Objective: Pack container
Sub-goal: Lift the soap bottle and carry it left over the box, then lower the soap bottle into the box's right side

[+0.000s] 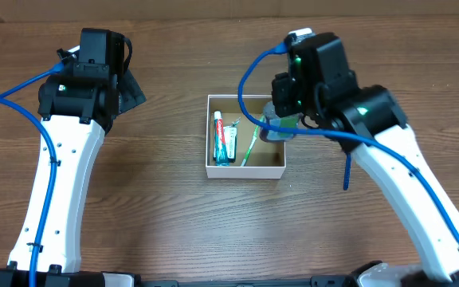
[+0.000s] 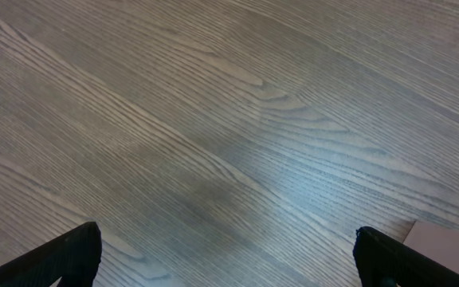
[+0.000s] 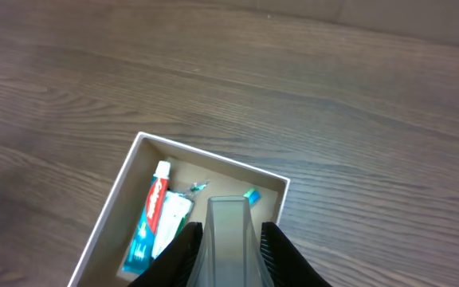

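Note:
The container (image 1: 245, 172) is a shallow square box with white walls and a brown inside, at the table's middle. In it lie a red and blue toothpaste tube (image 1: 221, 137), a white tube (image 1: 232, 142) and a green toothbrush (image 1: 249, 147). My right gripper (image 1: 282, 119) is shut on a small clear bottle of green liquid (image 1: 280, 125) and holds it over the box's right rear part. In the right wrist view the bottle (image 3: 229, 215) stands between the fingers (image 3: 229, 235) above the container (image 3: 106, 209) and the toothpaste (image 3: 151, 215). My left gripper (image 1: 130, 92) is open and empty over bare wood (image 2: 229, 255).
Blue cables (image 1: 22, 89) run along both arms. A pale tan flat corner (image 2: 449, 239) shows at the lower right of the left wrist view. Wooden tabletop lies all round the box.

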Controlling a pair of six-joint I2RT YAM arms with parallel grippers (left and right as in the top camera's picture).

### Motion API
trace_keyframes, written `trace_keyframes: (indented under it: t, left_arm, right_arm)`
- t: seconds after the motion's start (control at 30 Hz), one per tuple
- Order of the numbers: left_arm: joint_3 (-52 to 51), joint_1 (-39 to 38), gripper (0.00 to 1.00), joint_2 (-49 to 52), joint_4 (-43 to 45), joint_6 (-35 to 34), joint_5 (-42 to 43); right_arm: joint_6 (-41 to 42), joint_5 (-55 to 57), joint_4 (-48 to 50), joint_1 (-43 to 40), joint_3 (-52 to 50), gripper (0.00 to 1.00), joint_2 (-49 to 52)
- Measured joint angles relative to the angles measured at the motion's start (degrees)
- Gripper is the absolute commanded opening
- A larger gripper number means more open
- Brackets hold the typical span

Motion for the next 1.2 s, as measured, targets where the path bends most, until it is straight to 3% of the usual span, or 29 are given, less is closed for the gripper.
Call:
trace_keyframes:
  t: [0.67, 1.2]
  left_arm:
    - [0.0, 0.0, 1.0, 0.0, 0.0, 0.0, 0.0]
    - [0.0, 0.0, 1.0, 0.0, 0.0, 0.0, 0.0]
  right_arm:
    - [1.2, -0.26, 6.1, 0.11, 2.16, 0.25, 16.22]
    - [1.16, 0.04, 6.8, 0.09, 1.38, 0.22, 17.92]
